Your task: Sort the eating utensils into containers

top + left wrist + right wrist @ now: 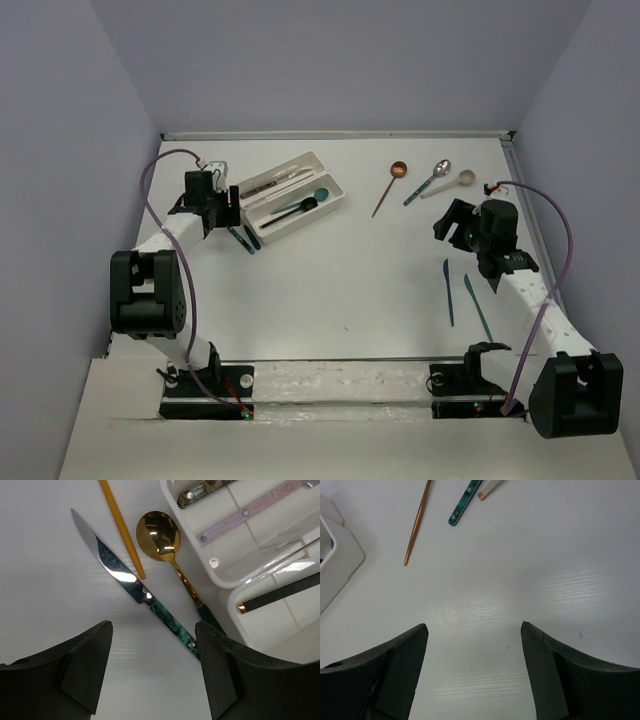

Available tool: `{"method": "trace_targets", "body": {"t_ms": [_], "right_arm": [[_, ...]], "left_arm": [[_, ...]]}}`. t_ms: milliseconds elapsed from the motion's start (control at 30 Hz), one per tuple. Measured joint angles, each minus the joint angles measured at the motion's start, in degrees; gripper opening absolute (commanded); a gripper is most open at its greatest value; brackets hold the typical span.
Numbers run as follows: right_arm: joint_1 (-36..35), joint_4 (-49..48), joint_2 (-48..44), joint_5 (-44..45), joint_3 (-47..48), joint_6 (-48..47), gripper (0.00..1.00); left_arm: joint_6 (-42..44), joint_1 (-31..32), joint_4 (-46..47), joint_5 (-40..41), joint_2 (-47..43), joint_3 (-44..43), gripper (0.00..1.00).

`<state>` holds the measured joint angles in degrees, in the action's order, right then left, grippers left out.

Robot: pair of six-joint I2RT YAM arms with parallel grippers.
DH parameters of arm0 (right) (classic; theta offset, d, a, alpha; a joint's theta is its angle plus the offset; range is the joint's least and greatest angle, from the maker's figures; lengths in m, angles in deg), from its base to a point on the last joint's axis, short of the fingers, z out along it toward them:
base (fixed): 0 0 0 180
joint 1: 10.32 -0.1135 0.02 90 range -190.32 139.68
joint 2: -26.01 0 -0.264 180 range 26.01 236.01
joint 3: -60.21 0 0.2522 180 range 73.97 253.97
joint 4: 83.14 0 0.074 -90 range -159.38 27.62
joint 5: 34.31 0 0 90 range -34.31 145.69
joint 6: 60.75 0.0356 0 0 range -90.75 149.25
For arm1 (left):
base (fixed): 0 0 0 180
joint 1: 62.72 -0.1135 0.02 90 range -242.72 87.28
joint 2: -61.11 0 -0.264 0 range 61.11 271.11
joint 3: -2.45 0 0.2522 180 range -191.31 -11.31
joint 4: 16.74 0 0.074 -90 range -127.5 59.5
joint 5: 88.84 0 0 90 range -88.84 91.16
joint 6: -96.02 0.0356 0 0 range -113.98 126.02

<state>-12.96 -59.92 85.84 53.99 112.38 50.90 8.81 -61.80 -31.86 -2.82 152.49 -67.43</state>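
The left gripper hangs with its two black fingers wide apart, holding nothing. Under it, on the white table, lie three loose things: one knife with a shiny blade and green handle, one thin orange handle and one gold spoon with a dark handle. Just beside them sit two long white plastic trays, side by side, with some utensils inside. Further right lie three spoons: one copper spoon, one silver spoon with a teal handle and one cream spoon. Near them the right gripper has its fingers wide apart over bare table, holding nothing. Beside that arm lie two thin blue-green knives.
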Motion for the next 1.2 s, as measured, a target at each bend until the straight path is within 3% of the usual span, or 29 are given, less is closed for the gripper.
{"method": "trace_targets", "body": {"t_ms": [500, 600, 833, 1200], "right_arm": [[0.0, 0.4, -0.8, 0.4, 0.0, -0.3, 0.81], [0.0, 0.4, -0.8, 0.4, 0.0, -0.3, 0.81], [0.0, 0.5, -0.8, 0.5, 0.0, -0.5, 0.81], [0.0, 0.5, -1.0, 0.5, 0.0, -0.5, 0.81]], "left_arm": [[-1.8, -0.3, 6.0, 1.9, 9.2, 1.3, 0.77], [-1.8, -0.3, 7.0, 2.6, 10.0, 1.0, 0.72], [-1.1, -0.8, 7.5, 4.0, 10.3, 1.0, 0.40], [2.2, -7.3, 7.0, 0.9, 7.7, 3.8, 0.11]]}}
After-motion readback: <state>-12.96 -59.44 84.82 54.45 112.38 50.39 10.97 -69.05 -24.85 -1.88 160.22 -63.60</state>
